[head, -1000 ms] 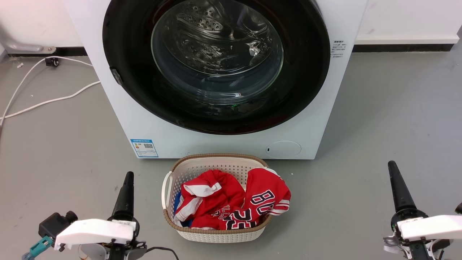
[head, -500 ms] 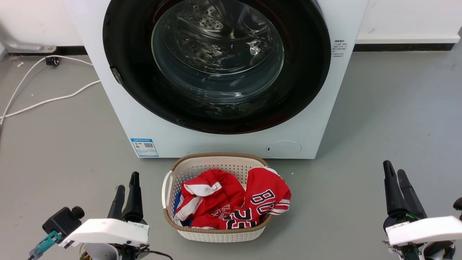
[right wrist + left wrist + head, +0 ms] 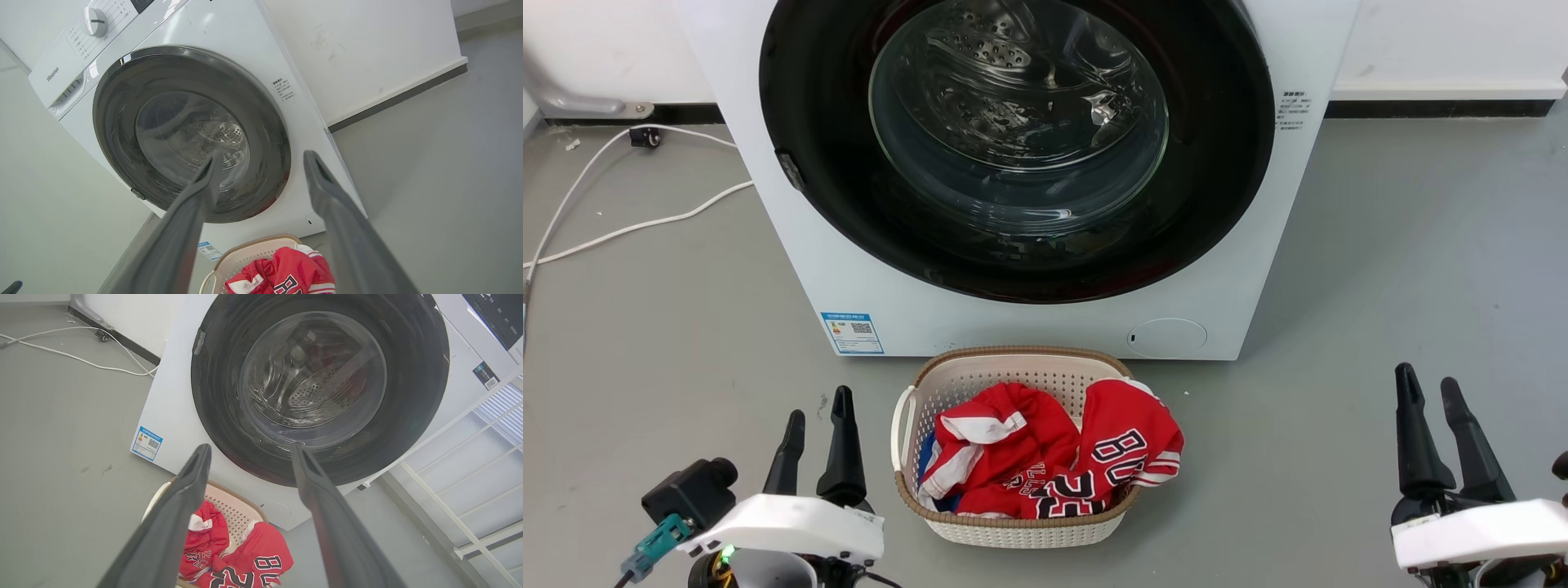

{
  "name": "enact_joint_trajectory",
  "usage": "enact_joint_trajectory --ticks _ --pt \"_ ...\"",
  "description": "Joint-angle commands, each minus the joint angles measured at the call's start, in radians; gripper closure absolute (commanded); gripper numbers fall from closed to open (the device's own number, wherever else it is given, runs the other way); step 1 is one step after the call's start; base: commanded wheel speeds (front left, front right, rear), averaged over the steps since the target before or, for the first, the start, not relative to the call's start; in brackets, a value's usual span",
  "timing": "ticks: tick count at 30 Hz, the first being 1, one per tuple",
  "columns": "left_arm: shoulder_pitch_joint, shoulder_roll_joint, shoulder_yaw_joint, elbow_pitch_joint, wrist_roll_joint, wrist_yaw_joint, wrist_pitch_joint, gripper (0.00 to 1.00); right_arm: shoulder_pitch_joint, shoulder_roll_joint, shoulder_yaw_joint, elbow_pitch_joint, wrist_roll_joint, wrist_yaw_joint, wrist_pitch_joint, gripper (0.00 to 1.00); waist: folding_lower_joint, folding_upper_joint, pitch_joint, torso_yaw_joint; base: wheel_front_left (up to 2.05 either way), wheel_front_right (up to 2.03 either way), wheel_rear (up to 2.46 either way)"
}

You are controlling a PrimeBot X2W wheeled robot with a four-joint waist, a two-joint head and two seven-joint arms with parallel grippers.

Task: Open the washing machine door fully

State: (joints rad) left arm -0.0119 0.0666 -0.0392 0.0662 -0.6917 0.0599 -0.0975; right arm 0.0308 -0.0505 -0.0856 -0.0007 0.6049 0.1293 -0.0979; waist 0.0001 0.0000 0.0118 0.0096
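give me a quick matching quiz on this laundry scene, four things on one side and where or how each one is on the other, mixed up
Column one
1. door
2. basket
3. blue sticker
4. left claw

Column two
A. open and empty, low at the left of the head view
B. shut against the machine
C. on the floor in front of the machine, holding red clothes
D. stuck on a lower corner of the machine's front

Pairs: 1-B, 2-C, 3-D, 4-A
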Motion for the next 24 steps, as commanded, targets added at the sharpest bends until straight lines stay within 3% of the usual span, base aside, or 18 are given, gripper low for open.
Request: enact_joint_trajectory --ticks 1,24 --pt "-0.001 0.011 -0.009 -0.020 0.035 0.007 -0.011 0.00 0.003 -0.002 0.003 -0.023 -0.032 0.002 -0.012 0.00 0.0000 0.0000 0.000 0.000 0.00 0.00 0.00" --pt "0.034 0.025 -0.075 -0.049 0.283 0.049 -0.074 0.00 0.054 -0.001 0.000 -0.101 -0.263 0.002 -0.074 0.00 -0.0001 0.0000 -0.006 0.005 0.00 0.00 0.00"
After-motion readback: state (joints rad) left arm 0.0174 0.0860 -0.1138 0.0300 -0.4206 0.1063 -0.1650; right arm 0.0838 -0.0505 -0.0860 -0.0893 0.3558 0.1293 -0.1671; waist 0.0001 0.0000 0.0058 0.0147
